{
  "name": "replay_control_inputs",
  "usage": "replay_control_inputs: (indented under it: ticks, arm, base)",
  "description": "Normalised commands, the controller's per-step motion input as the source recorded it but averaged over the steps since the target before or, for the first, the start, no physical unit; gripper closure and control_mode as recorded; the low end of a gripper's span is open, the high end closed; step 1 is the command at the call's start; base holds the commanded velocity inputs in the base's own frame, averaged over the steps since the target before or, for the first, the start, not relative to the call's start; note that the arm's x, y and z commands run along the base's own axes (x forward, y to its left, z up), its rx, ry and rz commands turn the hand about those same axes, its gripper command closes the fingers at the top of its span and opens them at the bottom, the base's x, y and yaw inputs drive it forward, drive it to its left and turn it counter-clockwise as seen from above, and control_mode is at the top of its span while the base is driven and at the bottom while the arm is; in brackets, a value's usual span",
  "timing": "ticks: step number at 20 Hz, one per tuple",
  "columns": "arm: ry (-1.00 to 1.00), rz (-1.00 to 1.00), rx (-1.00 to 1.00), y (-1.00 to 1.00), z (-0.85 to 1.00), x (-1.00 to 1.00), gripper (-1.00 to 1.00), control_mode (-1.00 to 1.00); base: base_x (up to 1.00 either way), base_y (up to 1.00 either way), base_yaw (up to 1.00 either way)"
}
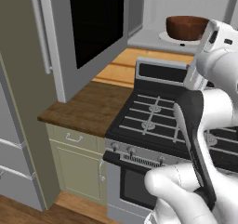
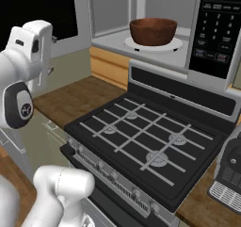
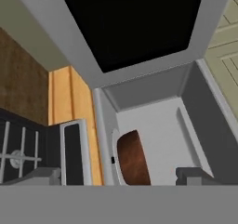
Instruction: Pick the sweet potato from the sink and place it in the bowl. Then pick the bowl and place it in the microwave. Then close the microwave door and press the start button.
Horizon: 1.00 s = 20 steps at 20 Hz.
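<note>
Bowl (image 2: 153, 31) stands upright on the microwave (image 2: 155, 14) turntable; its inside, perhaps holding something, is hidden. Microwave door (image 1: 88, 32) hangs open leftward. Gripper (image 3: 116, 175) jaws spread wide, released.

Even, flat rendered light, soft shadows, no glare; edges look slightly soft, perhaps low resolution.

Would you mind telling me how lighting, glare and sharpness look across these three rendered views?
Left base view: flat light, the microwave door glass pure black, no glare. Right base view: even, the bowl softly shaded. Hand view: rolled sideways, slightly soft, bowl dark.
</note>
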Motion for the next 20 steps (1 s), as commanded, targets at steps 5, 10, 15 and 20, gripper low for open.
replay_control_inputs:
  ticks: [5,10,15,20]
  arm:
    - [-0.06,0.00,-0.03,0.79,0.00,-1.00,-1.00,-1.00]
    - [-0.02,0.00,0.00,0.80,0.00,-0.94,-1.00,-1.00]
    - [-0.05,0.00,0.00,0.68,0.08,-0.68,-1.00,-1.00]
    - [-0.01,0.00,0.00,0.84,-0.12,-0.24,-1.00,-1.00]
  base:
    - [0.00,0.00,0.00]
    - [0.00,0.00,0.00]
    - [0.00,0.00,0.00]
    - [0.00,0.00,0.00]
